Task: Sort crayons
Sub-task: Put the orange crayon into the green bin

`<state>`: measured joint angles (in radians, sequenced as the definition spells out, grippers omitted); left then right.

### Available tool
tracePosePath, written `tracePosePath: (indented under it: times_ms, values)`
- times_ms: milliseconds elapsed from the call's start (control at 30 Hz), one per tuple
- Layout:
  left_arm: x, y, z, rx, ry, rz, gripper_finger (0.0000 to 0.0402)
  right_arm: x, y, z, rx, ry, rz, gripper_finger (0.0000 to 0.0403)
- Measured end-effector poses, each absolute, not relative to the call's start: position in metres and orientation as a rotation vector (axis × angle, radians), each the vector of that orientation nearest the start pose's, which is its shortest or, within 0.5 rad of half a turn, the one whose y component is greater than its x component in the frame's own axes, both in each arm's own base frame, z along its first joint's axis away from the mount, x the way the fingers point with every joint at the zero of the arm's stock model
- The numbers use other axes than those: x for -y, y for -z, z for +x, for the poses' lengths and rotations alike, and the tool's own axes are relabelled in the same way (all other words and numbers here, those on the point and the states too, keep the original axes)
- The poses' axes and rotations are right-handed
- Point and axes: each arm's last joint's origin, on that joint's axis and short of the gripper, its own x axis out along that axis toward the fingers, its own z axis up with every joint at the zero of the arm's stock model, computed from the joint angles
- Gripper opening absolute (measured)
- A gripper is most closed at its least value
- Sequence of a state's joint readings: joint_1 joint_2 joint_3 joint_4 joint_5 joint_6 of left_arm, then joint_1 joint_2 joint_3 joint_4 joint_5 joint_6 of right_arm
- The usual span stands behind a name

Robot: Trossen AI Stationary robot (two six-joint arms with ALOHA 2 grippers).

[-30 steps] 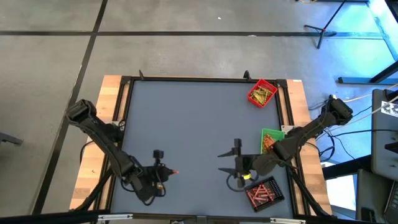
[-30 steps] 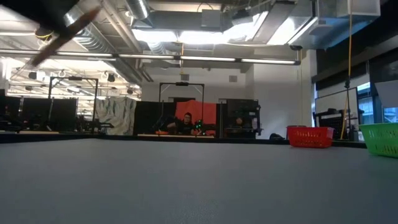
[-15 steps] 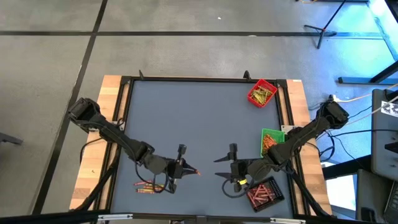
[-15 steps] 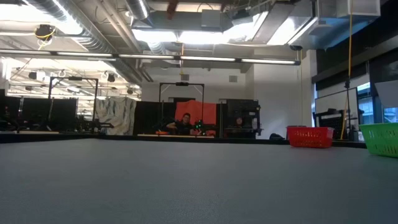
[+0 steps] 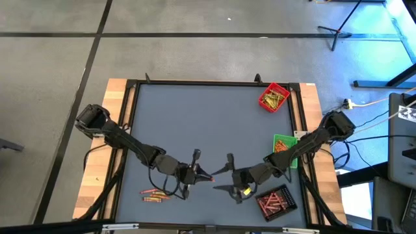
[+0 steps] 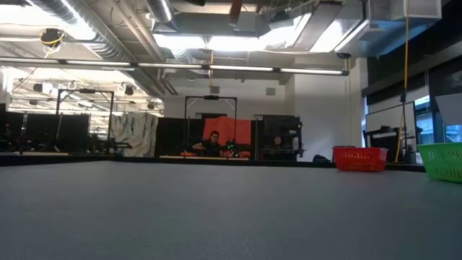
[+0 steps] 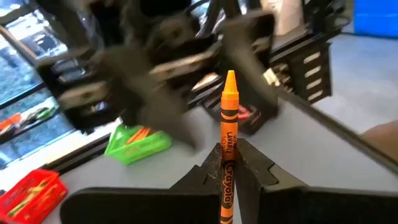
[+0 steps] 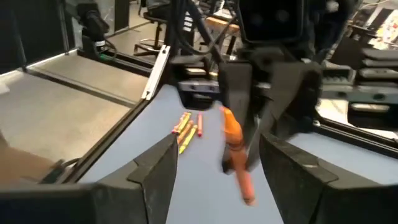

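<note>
Pointing toward right tool (image 5: pixel 223 179), orange crayon (image 7: pixel 227 143), seemingly level, left tool (image 5: pixel 199 173) clamped

- The left pincer (image 7: pixel 227 167), at the frame's bottom centre, is clamped on an upright orange crayon (image 7: pixel 228 134).
- Green tray (image 7: pixel 138 142) left of centre on the grey bench (image 7: pixel 323 155); red tray (image 7: pixel 32 190) lower left.
- The other arm blurs across the top.

Orange crayon (image 7: pixel 228 140) upright between jaws

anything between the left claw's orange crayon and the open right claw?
Nothing. High view shows only bare gray tabletop between the orange crayon in the left claw and the right claw; right wrist view agrees.
</note>
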<state>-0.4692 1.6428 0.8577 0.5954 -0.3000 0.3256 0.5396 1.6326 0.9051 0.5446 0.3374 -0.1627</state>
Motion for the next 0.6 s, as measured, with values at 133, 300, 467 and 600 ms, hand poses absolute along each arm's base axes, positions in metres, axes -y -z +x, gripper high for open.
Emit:
tracePosePath:
  times_ms: [133, 300, 467, 600]
  values:
    - [0.154, -0.219, 0.313, -0.131, 0.200, 0.393, 0.0006, -0.173, -0.234, 0.310, -0.111, -0.244, -0.219, 0.0224]
    - [0.153, -0.220, 0.313, -0.128, 0.169, 0.394, 0.0006, -0.175, -0.234, 0.312, -0.076, -0.283, -0.208, 0.0186]
    - [0.154, -0.222, 0.313, -0.109, 0.176, 0.385, 0.0006, -0.171, -0.229, 0.318, -0.066, -0.270, -0.197, 0.0103]
    - [0.154, -0.222, 0.314, -0.108, 0.178, 0.381, 0.0006, -0.173, -0.229, 0.319, -0.032, -0.268, -0.190, 0.0046]
